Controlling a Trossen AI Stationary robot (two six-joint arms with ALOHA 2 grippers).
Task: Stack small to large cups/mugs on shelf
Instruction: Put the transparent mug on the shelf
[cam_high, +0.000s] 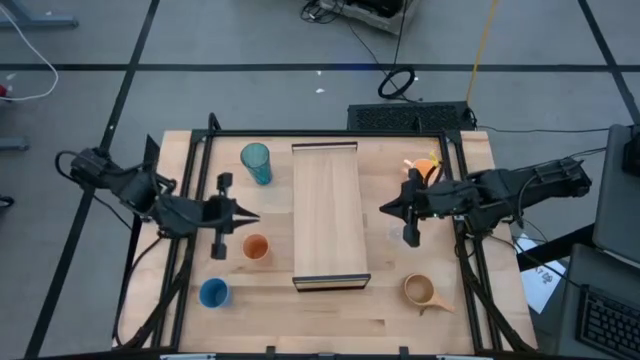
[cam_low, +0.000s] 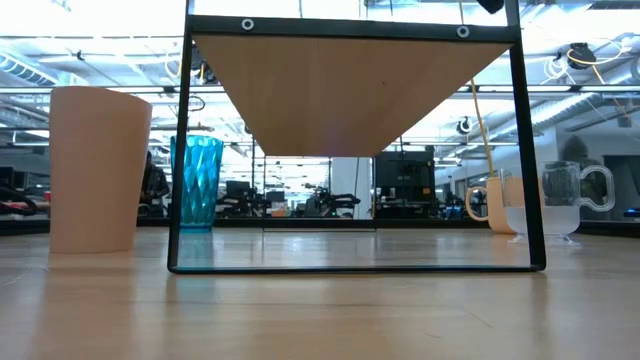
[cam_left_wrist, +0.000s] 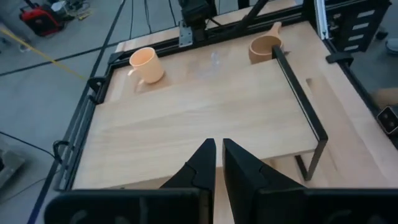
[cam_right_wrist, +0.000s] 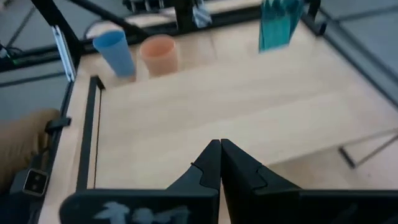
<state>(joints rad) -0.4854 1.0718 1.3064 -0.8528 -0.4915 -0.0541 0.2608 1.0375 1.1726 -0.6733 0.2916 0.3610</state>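
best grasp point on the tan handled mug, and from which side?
Judging by its pose, take the tan handled mug by its open rim, from above with the right gripper, which is nearer. It stands upright, mouth up, and its handle points toward the table's right front corner, so pinch the rim wall opposite the handle.

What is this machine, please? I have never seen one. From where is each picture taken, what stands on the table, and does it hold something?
It is a robot with two dark arms at a wooden table; each arm ends in a two-finger gripper. One picture looks straight down, one looks level across the table top, and two come from cameras on the wrists. The left gripper and right gripper face each other across the raised shelf; both are shut and hold nothing. Nothing stands on the shelf. Beside it on the table are a teal tumbler, a small orange cup, a blue cup, a tan handled mug, an orange handled mug and a clear glass cup.
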